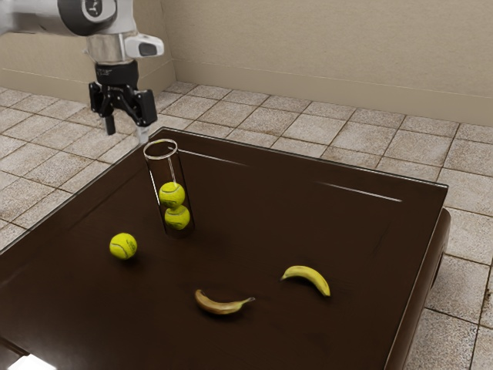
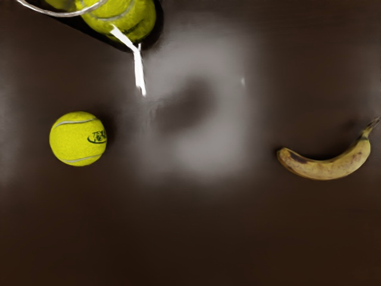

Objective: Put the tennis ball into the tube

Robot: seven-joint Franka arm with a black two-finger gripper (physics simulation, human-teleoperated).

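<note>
High above the table, at the exterior view's upper left, my gripper (image 1: 127, 137) stands open, its two fingers apart with nothing between them. A clear tube (image 1: 162, 150) stands upright on the table, with two tennis balls (image 1: 172, 194) stacked inside it. A loose tennis ball (image 1: 123, 246) lies on the table beside the tube, toward the exterior view's left. From the wrist view, the loose ball (image 2: 78, 139) lies below my hand, and the tube's rim (image 2: 59, 13) and a ball inside (image 2: 128, 18) are close by.
A brownish banana (image 1: 221, 304) lies near the exterior view's lower middle, and a yellower banana (image 1: 308, 277) is farther to its right. The wrist view has the brownish banana (image 2: 326, 167) too. The dark table (image 1: 254, 208) ends at a raised edge, with tiled floor beyond.
</note>
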